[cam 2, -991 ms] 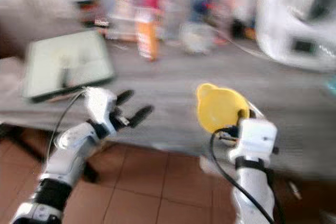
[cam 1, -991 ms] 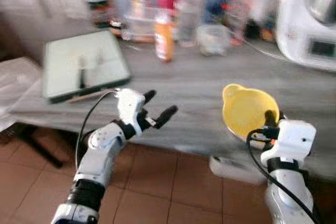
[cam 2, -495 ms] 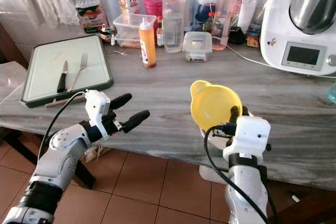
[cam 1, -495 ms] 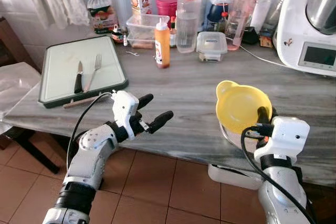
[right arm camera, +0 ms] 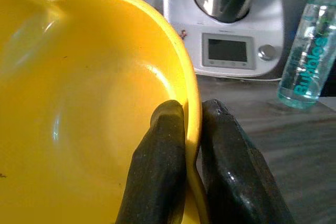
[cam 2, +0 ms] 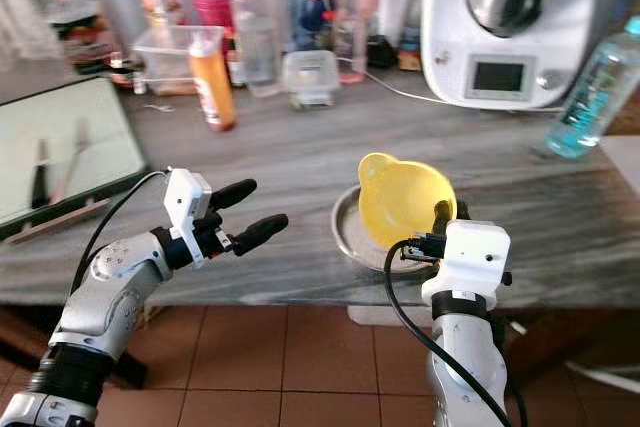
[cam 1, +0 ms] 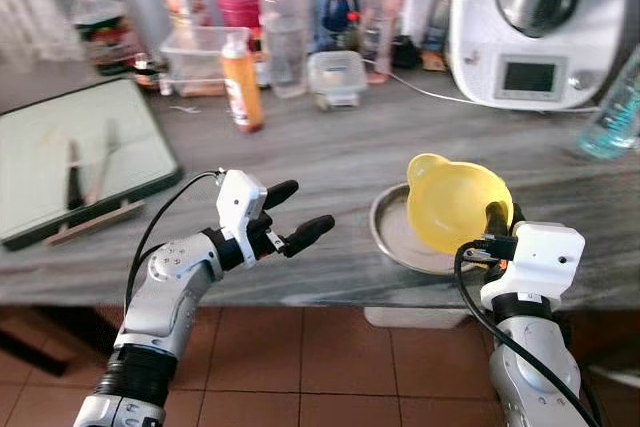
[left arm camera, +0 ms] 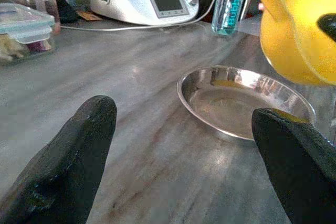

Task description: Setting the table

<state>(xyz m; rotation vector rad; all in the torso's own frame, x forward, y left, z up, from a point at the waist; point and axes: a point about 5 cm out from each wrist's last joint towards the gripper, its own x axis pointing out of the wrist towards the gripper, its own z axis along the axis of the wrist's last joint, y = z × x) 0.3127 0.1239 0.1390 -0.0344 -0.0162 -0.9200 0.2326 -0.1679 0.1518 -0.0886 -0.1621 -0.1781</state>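
At the front edge of the grey marbled counter [cam 1: 330,162] in the left eye view, my right pincer [cam 1: 497,219] is clamped on the rim of the yellow bowl [cam 1: 455,202], holding it tilted above a shallow steel plate [cam 1: 392,237] that sits close to the counter's lip. My left pincer [cam 1: 296,215] hangs out just beside the edge with its fingers spread wide, nothing in it. Between it and the plate the stone is bare, so decent room there. Further back there's a green cutting board [cam 1: 80,162] with a knife and fork on it, an orange squeeze bottle [cam 1: 242,82] and a white kitchen machine [cam 1: 535,27].

Left wrist view: both matte black fingers [left arm camera: 68,166] well apart, the round shiny plate [left arm camera: 244,100] between them on smooth veined stone, the bowl [left arm camera: 299,24] above it.

Right wrist view: two fingers [right arm camera: 157,177] pinch the bowl's thin glossy plastic rim [right arm camera: 79,98], one inside, one outside. A clear water bottle [right arm camera: 307,56] stands beside the machine.
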